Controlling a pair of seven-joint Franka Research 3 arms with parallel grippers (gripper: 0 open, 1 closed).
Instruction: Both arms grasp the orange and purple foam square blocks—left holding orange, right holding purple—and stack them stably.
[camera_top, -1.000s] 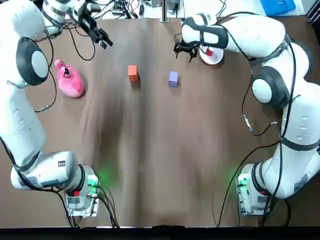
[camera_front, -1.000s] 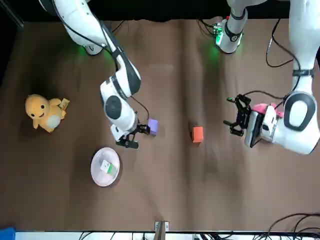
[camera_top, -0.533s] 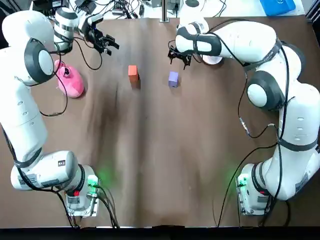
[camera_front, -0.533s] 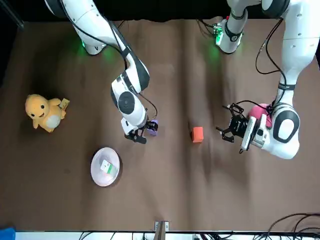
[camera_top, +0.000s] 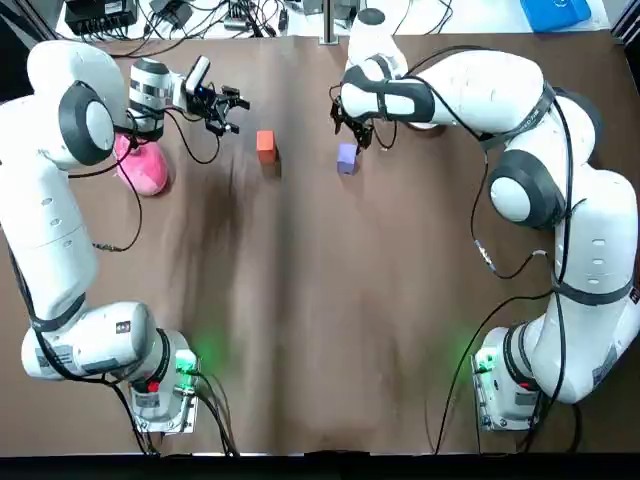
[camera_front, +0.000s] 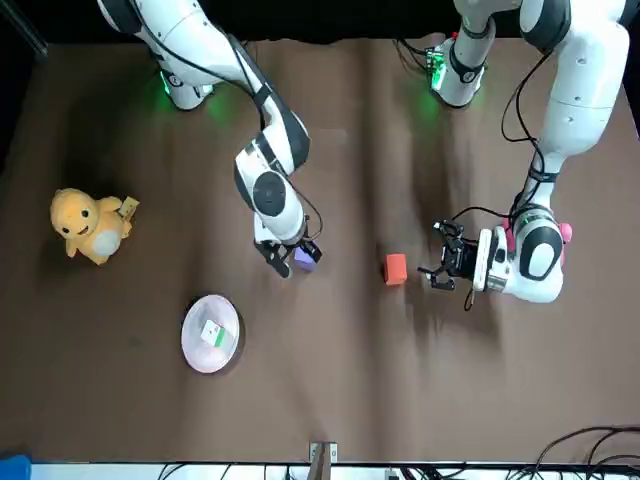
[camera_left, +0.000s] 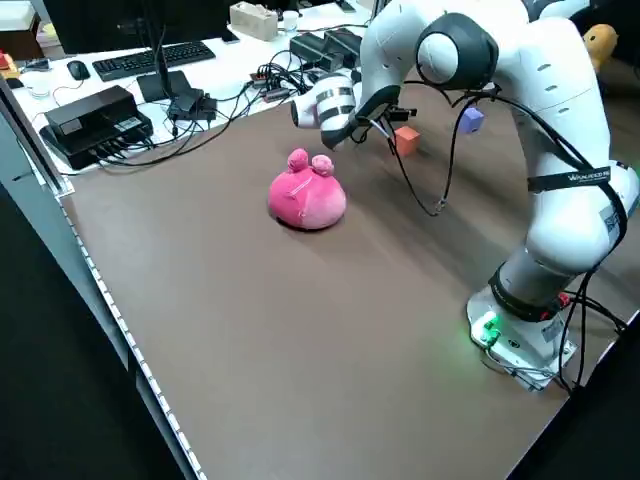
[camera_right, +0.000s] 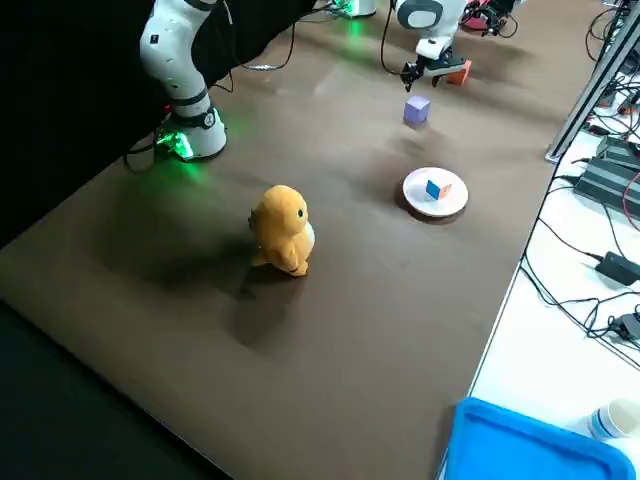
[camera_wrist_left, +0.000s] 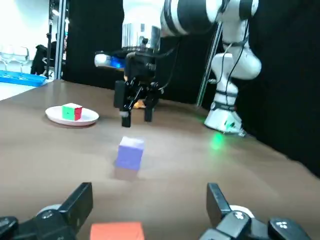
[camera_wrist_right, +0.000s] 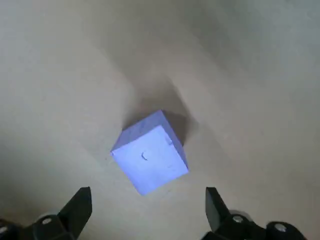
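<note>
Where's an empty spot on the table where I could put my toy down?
The big bare stretch of table between the left arm base and right arm base, on the robot's side of the orange block and purple block. It's crowded along the far edge: pink plush, left gripper, right gripper, plate.

in the left wrist view the orange block (camera_wrist_left: 117, 232) is cut off by the edge, only its top strip showing. from the front the right gripper (camera_front: 283, 262) covers part of the purple block (camera_front: 306, 259), and the left arm (camera_front: 578, 90) hides most of the pink toy (camera_front: 566, 232).
</note>
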